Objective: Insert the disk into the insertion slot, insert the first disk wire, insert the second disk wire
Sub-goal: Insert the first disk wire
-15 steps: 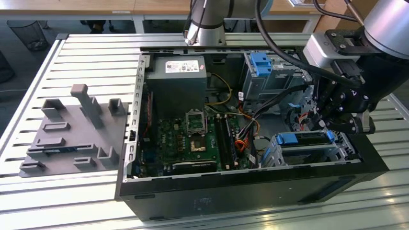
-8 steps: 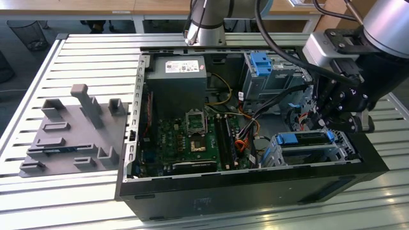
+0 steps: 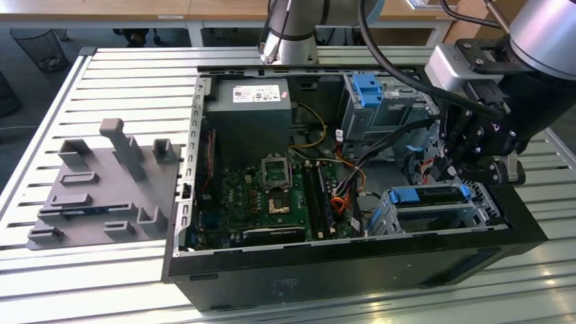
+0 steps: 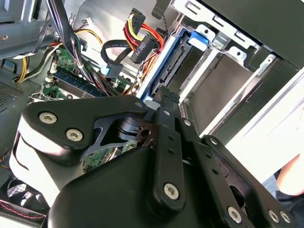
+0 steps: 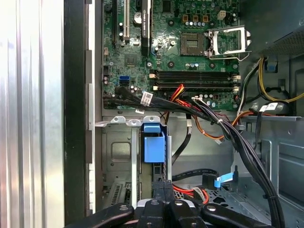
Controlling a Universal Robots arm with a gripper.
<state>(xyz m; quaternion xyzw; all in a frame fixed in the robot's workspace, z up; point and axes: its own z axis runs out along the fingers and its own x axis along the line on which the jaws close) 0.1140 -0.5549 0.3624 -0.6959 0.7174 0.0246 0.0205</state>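
Observation:
The disk point(image 3: 430, 195) sits in the insertion slot point(image 3: 407, 217) at the exterior view's right, inside the open computer case. Its blue carrier point(image 5: 153, 142) shows in both wire-side wrist views, edge-on between the silver cage walls point(image 4: 223, 76). My gripper point(image 3: 461, 177) hangs just above the disk's rear end. Its black fingers point(image 5: 164, 190) are pressed together with nothing between them, their tips point(image 4: 167, 94) close to the carrier point(image 4: 164, 66). Loose disk wires lie nearby: a black connector on red and yellow leads point(image 4: 141, 48) and a black cable with a blue tip point(image 5: 223, 180).
A taller grey cage with a blue latch point(image 3: 369, 88) stands behind the slot. The motherboard point(image 3: 270, 192) and power supply point(image 3: 247, 115) occupy the case's other half. Cable bundles point(image 5: 223, 126) cross beside the slot. A grey fixture plate point(image 3: 99, 189) lies on the slatted table at the exterior view's left.

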